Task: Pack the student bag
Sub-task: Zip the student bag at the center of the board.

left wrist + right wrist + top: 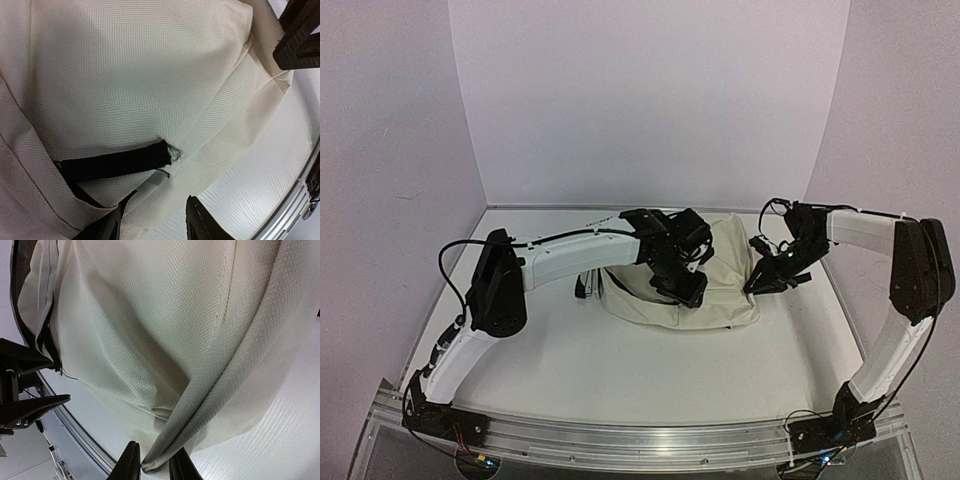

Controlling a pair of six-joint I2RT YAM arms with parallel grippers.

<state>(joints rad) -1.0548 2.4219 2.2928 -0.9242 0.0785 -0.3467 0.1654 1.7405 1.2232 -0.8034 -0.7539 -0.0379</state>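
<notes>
The student bag [725, 290] is a cream fabric backpack lying flat on the white table between the two arms. My left gripper [682, 278] hovers over the bag's middle. In the left wrist view its jaws [152, 225] stand apart, with a loose flap of the bag's fabric [150, 200] lying between them, just below a frayed black strap [115, 162]. My right gripper [768, 278] is at the bag's right edge. In the right wrist view its fingers [156, 469] press from both sides on a folded seam of the bag [210, 390].
The white table [620, 370] ends at an aluminium rail [640, 440] along the near edge, and pale walls close in the back and sides. The right gripper's dark body [300, 40] shows in the left wrist view. The left arm's black parts [25, 400] show in the right wrist view.
</notes>
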